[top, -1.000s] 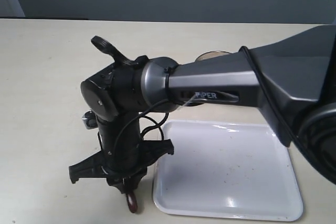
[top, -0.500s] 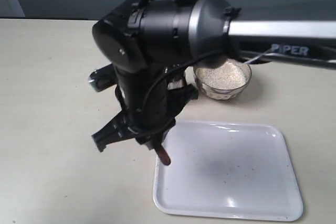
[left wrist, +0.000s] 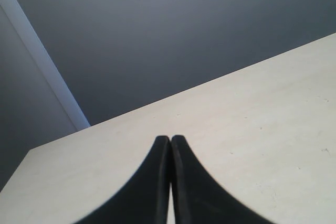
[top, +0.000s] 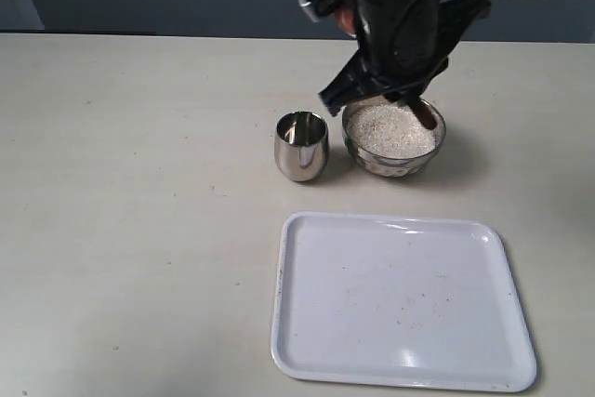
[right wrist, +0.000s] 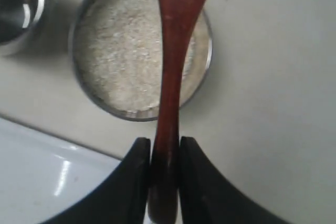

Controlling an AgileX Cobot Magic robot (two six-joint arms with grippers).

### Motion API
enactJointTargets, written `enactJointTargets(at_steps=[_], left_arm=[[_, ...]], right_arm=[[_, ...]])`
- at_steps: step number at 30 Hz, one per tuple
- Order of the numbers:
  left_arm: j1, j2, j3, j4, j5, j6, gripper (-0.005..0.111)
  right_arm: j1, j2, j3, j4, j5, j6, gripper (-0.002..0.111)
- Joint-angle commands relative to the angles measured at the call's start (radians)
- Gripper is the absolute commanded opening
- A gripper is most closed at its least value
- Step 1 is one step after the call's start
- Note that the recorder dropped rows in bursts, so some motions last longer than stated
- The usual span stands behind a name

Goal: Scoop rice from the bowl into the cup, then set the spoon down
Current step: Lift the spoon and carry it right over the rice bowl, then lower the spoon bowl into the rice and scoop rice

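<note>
The right gripper [right wrist: 164, 149] clamps the spoon [right wrist: 172, 77] by its handle; the bowl [right wrist: 209, 56] of rice [right wrist: 115, 51] lies below, just ahead of its fingertips.

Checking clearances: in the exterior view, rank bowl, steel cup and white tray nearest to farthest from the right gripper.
1. Bowl, directly beneath it.
2. Steel cup, left of the bowl.
3. White tray, nearest the camera.

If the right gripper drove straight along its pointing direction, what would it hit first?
Probably the rice in the bowl, via the spoon that the right gripper holds. Depth is unclear, so possibly the rim.
</note>
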Motion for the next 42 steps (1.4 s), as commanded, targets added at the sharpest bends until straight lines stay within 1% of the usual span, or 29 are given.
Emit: enactJointTargets(at_steps=[1,5,9,10,15,16,20,26,29,33,37,42], left_arm=[[-0.009,-0.005,-0.002,0.001,-0.003,-0.005,0.000],[-0.009,-0.005,-0.002,0.001,-0.003,-0.005,0.000],[-0.009,-0.005,-0.002,0.001,-0.003,-0.005,0.000],[-0.009,-0.005,-0.002,0.001,-0.003,-0.005,0.000],[-0.009,-0.005,-0.002,0.001,-0.003,-0.005,0.000],[-0.009,-0.005,-0.002,0.001,-0.003,-0.005,0.000],[-0.009,-0.005,-0.002,0.001,-0.003,-0.005,0.000],[-0.009,-0.005,-0.002,0.001,-0.003,-0.005,0.000],[-0.009,-0.005,-0.002,0.001,-0.003,-0.005,0.000],[-0.009,-0.005,-0.002,0.001,-0.003,-0.005,0.000],[-0.009,-0.005,-0.002,0.001,-0.003,-0.005,0.000],[-0.009,-0.005,-0.002,0.001,-0.003,-0.005,0.000]], right_arm=[[-0.069,-0.018,0.001,-0.043,0.011,-0.076,-0.001],[-0.108,-0.018,0.001,-0.104,0.011,-0.116,-0.001],[-0.112,-0.016,0.001,-0.248,0.011,-0.189,-0.001],[-0.112,-0.016,0.001,-0.281,0.011,-0.242,-0.001],[-0.112,-0.016,0.003,-0.300,0.011,-0.424,-0.001],[-0.112,-0.016,0.003,-0.303,0.011,-0.434,-0.001],[-0.112,-0.012,0.013,-0.282,0.011,-0.443,-0.001],[-0.132,-0.012,0.253,-0.265,0.011,-0.422,-0.001],[-0.132,-0.012,0.296,-0.253,0.011,-0.422,-0.001],[-0.132,-0.003,0.294,-0.267,0.011,-0.449,-0.001],[-0.132,0.066,0.280,-0.337,0.011,-0.476,-0.001],[-0.132,0.118,0.220,-0.377,0.011,-0.476,-0.001]])
